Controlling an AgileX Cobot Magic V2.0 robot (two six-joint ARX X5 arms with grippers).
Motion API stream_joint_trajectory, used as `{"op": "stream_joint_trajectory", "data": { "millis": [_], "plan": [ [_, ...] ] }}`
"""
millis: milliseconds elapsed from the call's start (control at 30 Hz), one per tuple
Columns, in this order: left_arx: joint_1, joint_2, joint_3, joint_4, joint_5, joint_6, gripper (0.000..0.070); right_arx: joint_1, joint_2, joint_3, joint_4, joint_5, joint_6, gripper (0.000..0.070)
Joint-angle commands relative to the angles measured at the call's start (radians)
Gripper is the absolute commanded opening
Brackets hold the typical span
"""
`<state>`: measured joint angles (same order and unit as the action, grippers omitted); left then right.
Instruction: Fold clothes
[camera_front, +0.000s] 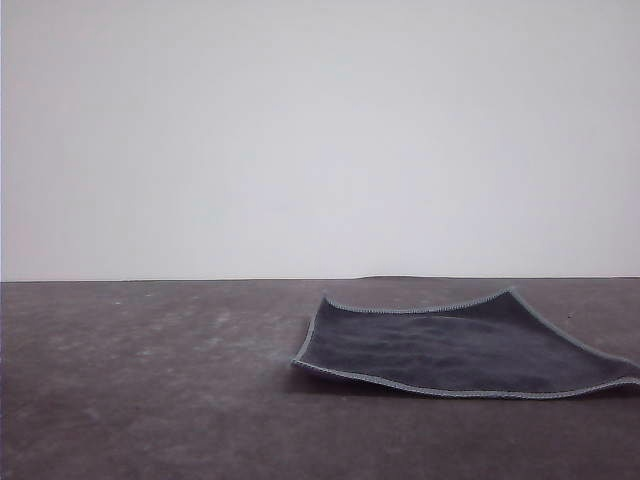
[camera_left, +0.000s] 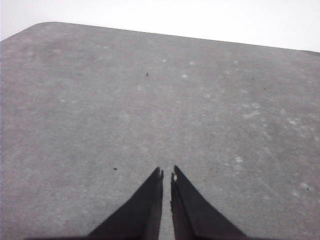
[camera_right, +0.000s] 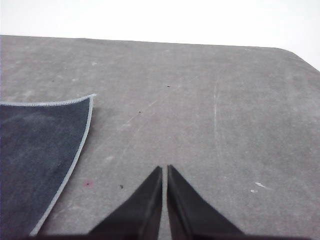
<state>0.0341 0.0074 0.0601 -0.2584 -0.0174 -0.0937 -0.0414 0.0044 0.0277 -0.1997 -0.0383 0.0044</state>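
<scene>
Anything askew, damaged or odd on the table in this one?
Nothing damaged or spilled. The dark grey cloth is spread unfolded on the table, its edges rippling up slightly. Both the left gripper and right gripper are shut.

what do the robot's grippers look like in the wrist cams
Both look alike. The left gripper and the right gripper each have two plain black fingers, broad at the base and tapering to sharp, wedge-like tips. No cables, labels or markings show on them.

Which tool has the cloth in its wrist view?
The right tool: dark grey cloth lies beside it. The left tool sits over bare table.
</scene>
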Motion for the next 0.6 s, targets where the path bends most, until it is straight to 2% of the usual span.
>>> {"op": "stream_joint_trajectory", "data": {
  "millis": [0,400,567],
  "plan": [
    [-0.001,0.001,-0.018,-0.010,-0.002,0.006,0.0017,-0.002,-0.001,-0.007,0.006,0.002,0.010,0.0012],
    [-0.001,0.001,-0.018,-0.010,-0.002,0.006,0.0017,-0.002,-0.001,-0.007,0.009,0.002,0.010,0.0012],
    [-0.001,0.001,-0.018,-0.010,-0.002,0.006,0.0017,-0.002,-0.001,-0.007,0.063,0.000,0.013,0.0012]
  ]
}}
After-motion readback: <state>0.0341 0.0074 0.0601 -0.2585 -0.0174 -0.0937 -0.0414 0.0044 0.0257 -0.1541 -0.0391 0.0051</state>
